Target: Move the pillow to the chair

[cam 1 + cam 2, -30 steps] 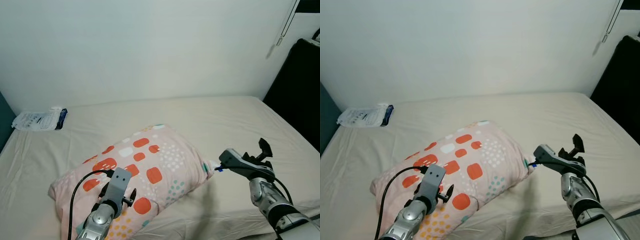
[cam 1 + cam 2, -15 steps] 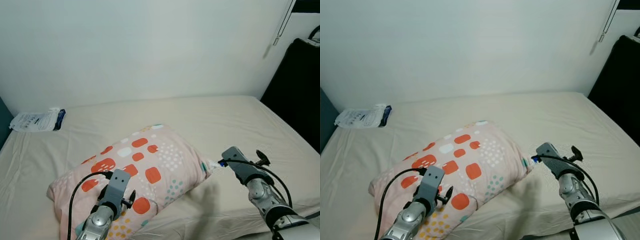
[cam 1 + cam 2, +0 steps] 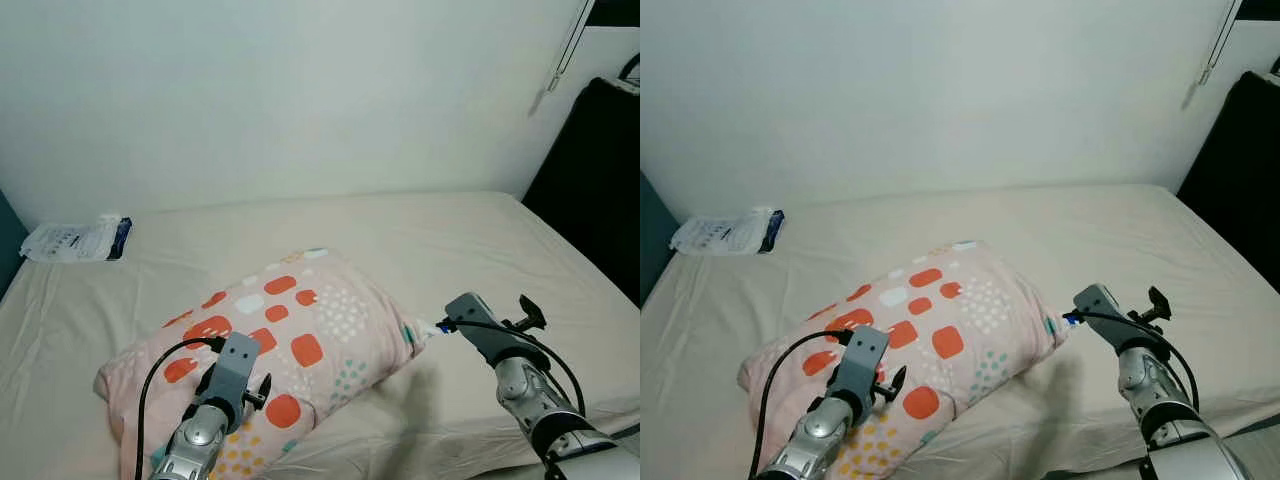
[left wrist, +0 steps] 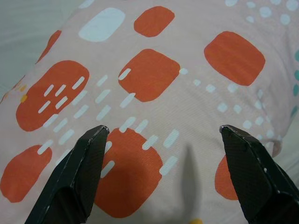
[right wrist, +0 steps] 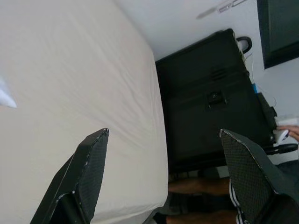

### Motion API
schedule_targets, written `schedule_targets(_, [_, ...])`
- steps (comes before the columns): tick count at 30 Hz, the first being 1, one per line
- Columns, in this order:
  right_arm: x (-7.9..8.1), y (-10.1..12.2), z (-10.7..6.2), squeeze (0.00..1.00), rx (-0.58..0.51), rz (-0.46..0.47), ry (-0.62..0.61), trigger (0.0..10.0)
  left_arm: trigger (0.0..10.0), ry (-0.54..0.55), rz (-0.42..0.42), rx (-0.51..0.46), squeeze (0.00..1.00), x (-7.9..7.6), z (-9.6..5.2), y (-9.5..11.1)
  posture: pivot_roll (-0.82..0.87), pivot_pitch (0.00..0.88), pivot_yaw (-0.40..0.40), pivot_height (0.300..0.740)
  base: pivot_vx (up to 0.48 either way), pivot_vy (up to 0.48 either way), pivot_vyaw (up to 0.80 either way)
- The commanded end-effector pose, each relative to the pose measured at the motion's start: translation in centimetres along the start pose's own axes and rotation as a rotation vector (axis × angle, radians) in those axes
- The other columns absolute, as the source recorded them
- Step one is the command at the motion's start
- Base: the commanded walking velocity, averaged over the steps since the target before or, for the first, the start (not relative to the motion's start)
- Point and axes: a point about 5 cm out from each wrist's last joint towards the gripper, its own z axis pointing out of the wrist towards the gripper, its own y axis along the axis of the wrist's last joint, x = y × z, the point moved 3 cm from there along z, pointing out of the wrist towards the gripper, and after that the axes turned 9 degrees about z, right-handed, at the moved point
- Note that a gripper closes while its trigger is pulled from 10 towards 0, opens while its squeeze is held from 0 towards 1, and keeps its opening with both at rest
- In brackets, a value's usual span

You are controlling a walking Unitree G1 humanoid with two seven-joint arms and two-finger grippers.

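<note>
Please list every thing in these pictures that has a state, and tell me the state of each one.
pillow: lying on the bed, not gripped.
left gripper: open, just above the pillow.
right gripper: open, holding nothing, beside the pillow's corner.
bed: covered with a beige sheet.
white packet: lying at the bed's far left corner.

Two silver arms, jointed, each topped with a grey box-shaped wrist block. Black cable looping off the left arm (image 3: pixel 205 425), another along the right arm (image 3: pixel 525 385), with a blue connector at its block's tip. Black, tapered, finely textured fingers (image 4: pixel 77 175).
</note>
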Motion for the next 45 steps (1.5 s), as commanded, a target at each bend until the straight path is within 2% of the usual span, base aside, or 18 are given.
schedule_targets(1, [0.2,-0.7,-0.2,0.00,0.033,0.046,0.027,10.0,10.0,-0.007,-0.003,0.011,0.00,-0.2,-0.1,-0.3,0.03,0.000,-0.046,0.740,0.000,0.000,0.00])
schedule_targets(4, [0.3,-0.8,-0.2,0.00,0.044,0.065,0.048,10.0,10.0,-0.006,-0.004,0.011,0.00,-0.2,-0.1,-0.3,0.03,0.000,-0.046,0.740,0.000,0.000,0.00])
schedule_targets(5, [0.7,-1.1,-0.3,0.00,0.068,0.119,0.089,10.0,10.0,-0.002,-0.006,0.009,0.00,-0.1,-0.1,-0.2,0.04,0.000,-0.046,0.740,0.000,0.000,0.00])
schedule_targets(7, [0.7,-1.1,-0.3,0.00,0.068,0.119,0.089,10.0,10.0,-0.002,-0.006,0.009,0.00,-0.1,-0.1,-0.2,0.04,0.000,-0.046,0.740,0.000,0.000,0.00])
schedule_targets(10, [1.3,-1.0,-0.4,0.00,0.087,0.209,0.148,10.0,10.0,0.003,-0.008,0.007,0.00,0.1,-0.1,-0.1,0.05,0.000,-0.050,0.740,0.000,0.000,0.00])
schedule_targets(18, [1.5,-1.4,-0.5,0.00,0.117,0.287,0.164,10.0,10.0,0.004,-0.017,0.006,0.00,-0.1,-0.1,-0.1,0.04,0.000,-0.050,0.740,0.000,0.000,0.00])
schedule_targets(45, [1.4,-1.9,-0.6,0.00,0.137,0.316,0.189,10.0,10.0,0.012,-0.029,0.004,0.00,-0.1,0.1,0.2,0.03,0.000,-0.058,0.740,0.000,0.000,0.00])
